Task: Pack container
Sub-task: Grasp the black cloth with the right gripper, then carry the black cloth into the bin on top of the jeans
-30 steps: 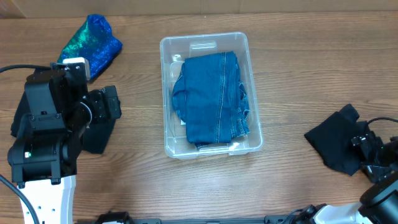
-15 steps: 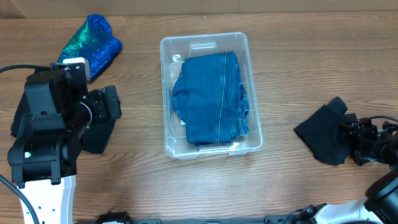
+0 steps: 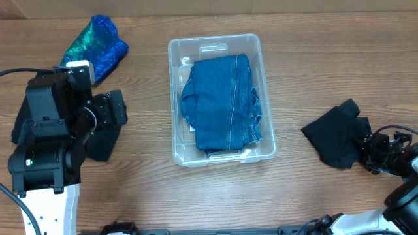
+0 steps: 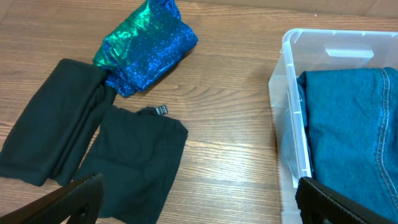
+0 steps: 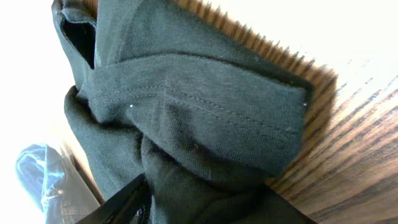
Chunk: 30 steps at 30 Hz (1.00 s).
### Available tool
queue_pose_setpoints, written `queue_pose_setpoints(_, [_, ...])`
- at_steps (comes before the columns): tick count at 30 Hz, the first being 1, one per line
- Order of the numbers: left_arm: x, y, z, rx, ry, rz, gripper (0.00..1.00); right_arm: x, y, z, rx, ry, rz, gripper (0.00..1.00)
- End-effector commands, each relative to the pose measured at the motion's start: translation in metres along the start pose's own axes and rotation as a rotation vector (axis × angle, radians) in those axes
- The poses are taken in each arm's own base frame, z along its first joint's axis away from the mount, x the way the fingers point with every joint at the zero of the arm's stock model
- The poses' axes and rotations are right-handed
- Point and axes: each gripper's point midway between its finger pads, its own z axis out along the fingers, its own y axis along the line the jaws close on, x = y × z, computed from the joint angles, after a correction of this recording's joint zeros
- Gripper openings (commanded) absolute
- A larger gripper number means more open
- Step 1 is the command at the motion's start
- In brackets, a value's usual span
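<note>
The container [image 3: 213,44] sits mid-table, nearer the far edge, with folded blue denim [image 3: 225,104] inside. Right gripper [image 3: 366,151] — near the right edge — is closing on a black garment [image 3: 333,138]. Left gripper [image 3: 117,109], near the left edge, is released, its fingers spread.

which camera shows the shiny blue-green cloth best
The left wrist view: the shiny blue-green cloth lies whole and close, next to black garments. Overhead shows it smaller, top left. The right wrist view, filled by a black cloth, misses it.
</note>
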Motion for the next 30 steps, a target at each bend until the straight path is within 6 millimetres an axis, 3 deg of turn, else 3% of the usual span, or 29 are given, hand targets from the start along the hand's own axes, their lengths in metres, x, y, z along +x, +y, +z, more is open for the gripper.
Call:
queue_pose_setpoints(1, [-0.008, 0.001, -0.004, -0.009, -0.022, 0.023, 1.00, 0.018, -0.029, 0.015, 0.109, 0.052, 0.038, 0.45])
queue_pose_setpoints(7, [-0.008, 0.001, -0.004, -0.009, -0.023, 0.024, 1.00, 0.016, -0.026, 0.015, 0.094, 0.050, 0.035, 0.16])
queue_pose_setpoints(14, [-0.009, 0.002, -0.004, -0.012, -0.027, 0.024, 1.00, 0.012, -0.005, 0.011, 0.004, 0.059, 0.037, 0.09])
queue_pose_setpoints(19, [-0.010, 0.002, -0.004, -0.012, -0.031, 0.024, 1.00, 0.002, 0.027, -0.005, -0.073, 0.052, -0.018, 0.04])
queue_pose_setpoints(25, [-0.010, 0.002, -0.004, -0.012, -0.031, 0.024, 1.00, -0.007, 0.105, -0.044, -0.124, -0.005, -0.252, 0.04])
queue_pose_setpoints(30, [-0.010, 0.002, -0.004, -0.012, -0.030, 0.024, 1.00, 0.009, 0.189, -0.077, -0.170, -0.025, -0.456, 0.04])
